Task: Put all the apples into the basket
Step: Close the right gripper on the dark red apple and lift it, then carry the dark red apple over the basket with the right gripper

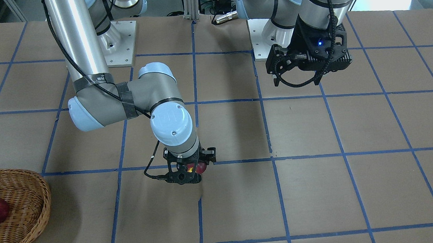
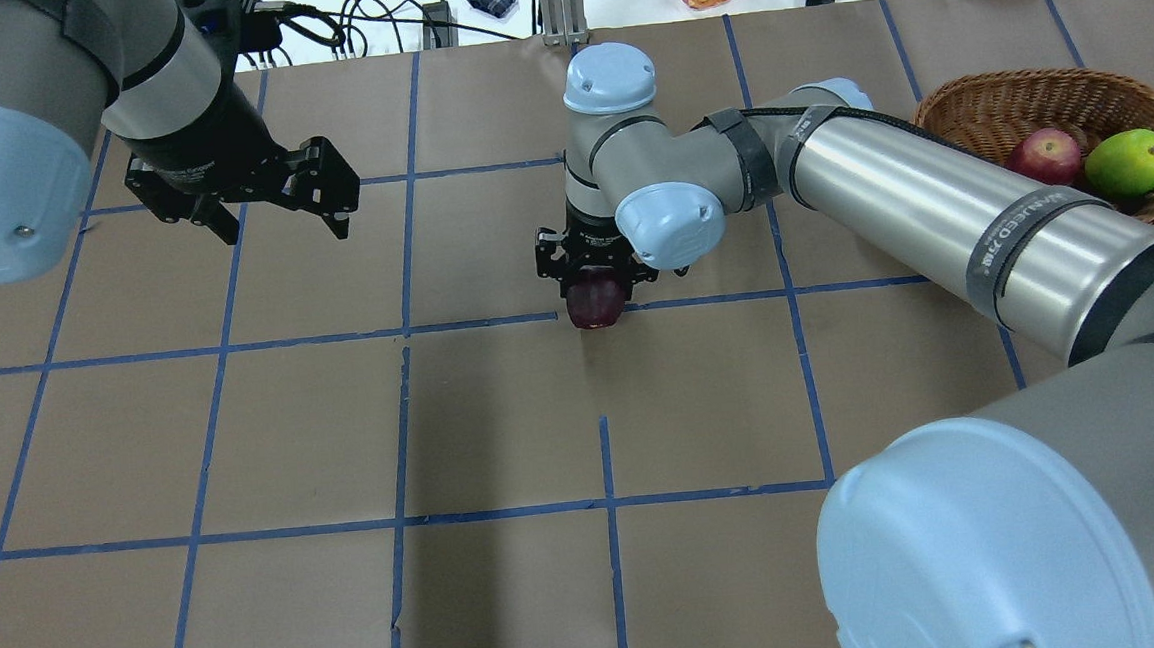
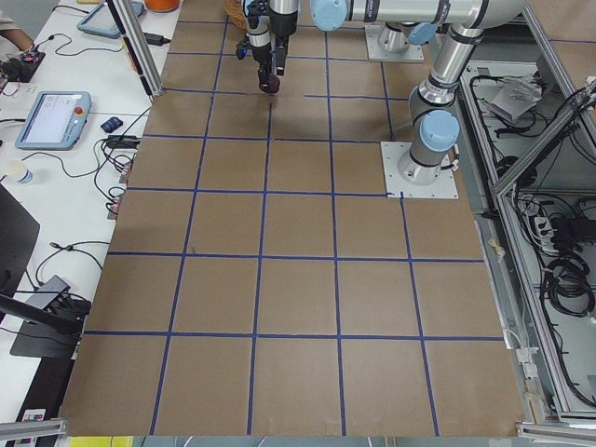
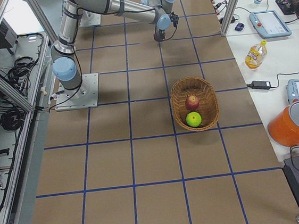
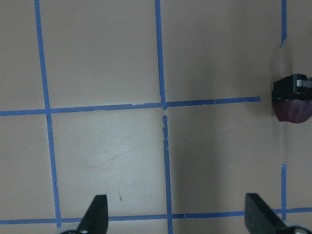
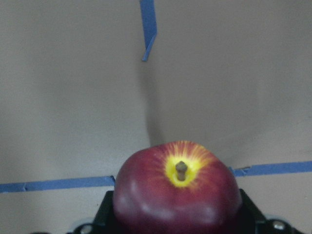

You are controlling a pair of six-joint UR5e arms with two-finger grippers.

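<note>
Right gripper (image 2: 591, 279): jaws clamped on the dark maroon apple (image 2: 593, 308), one finger on each side. In the right wrist view the apple (image 6: 178, 200) fills the bottom of the picture, stem and yellow patch facing the camera, black fingers tight against both flanks.

Position: the apple sits about mid-table, over a blue tape line of the grid on the brown-papered table (image 2: 243, 435). I cannot tell whether its underside touches the paper or hangs just above it. The right arm reaches in from the right side of the overhead view, wrist pointing straight down.

Basket (image 2: 984, 99): at the far right of the overhead view, well apart from the held apple. It contains two apples lying side by side: the red apple (image 2: 1046, 155) and, to its right, the lime-green apple (image 2: 1128, 162). They look to be touching or nearly so. The right-end camera confirms both inside the wicker rim (image 4: 176, 105).

Left gripper (image 2: 280, 214): jaws wide apart and holding nothing. It hangs above the table in the far left of the overhead view. From its wrist camera I see both fingers (image 5: 96, 214) spread at the bottom corners, bare paper and tape lines below, and the maroon apple pinched by the other arm at the right edge.
</note>
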